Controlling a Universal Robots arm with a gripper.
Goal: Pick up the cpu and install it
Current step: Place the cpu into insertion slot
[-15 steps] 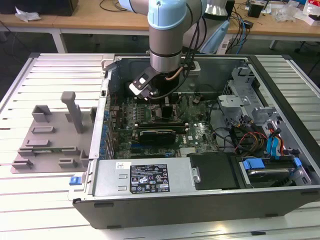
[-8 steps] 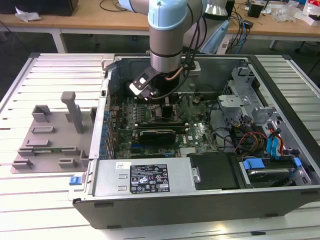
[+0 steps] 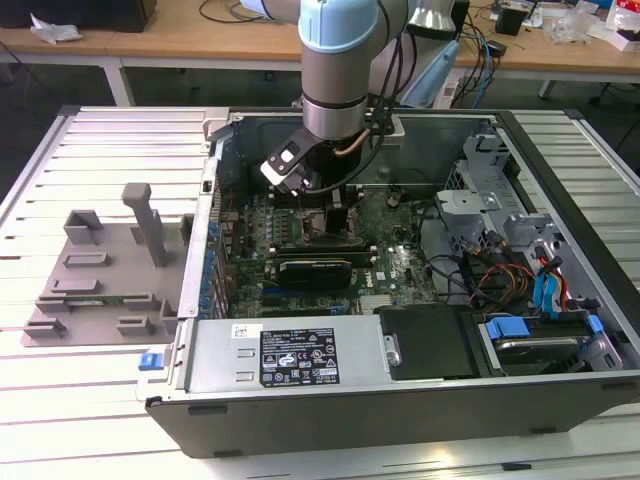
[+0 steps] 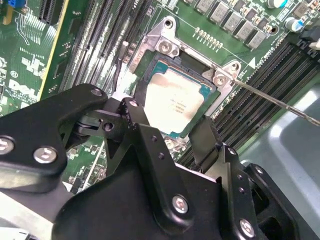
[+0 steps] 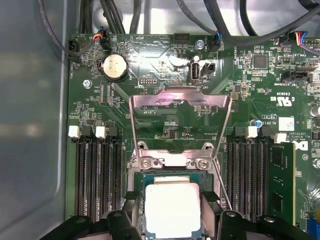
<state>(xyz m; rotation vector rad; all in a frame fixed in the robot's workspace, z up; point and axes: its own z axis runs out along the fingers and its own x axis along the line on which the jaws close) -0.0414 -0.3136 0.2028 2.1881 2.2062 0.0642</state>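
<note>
Slatted metal tabletop [image 3: 100, 150] is carrying an open computer case [image 3: 400, 410], which is lying on its side with its inside facing up. Behind it, wooden desks are holding cables and loose items. Into the case, the robot arm [image 3: 340, 70] is reaching straight down over the green motherboard [image 5: 165, 65]. A grey plastic tray [image 3: 100, 290] is sitting on the tabletop at the exterior view's left, just beside the case wall. Inside the case, a silver power supply box [image 3: 300, 355] is lying along the near wall.

On the board, the socket's metal load plate [image 5: 180, 95] is standing swung open, and banks of black memory slots [image 5: 95, 170] are running along both sides of the socket. A thin lever rod [image 4: 280, 102] is sticking out from the socket's corner.

The gripper [image 4: 168, 117] is hanging directly above the socket, opening, with its black fingers [image 4: 137, 117] on either side of the cpu. The cpu is sitting level within the socket frame, silver top facing up. A round coin battery [image 5: 114, 66] is resting on the board beyond the load plate.
</note>
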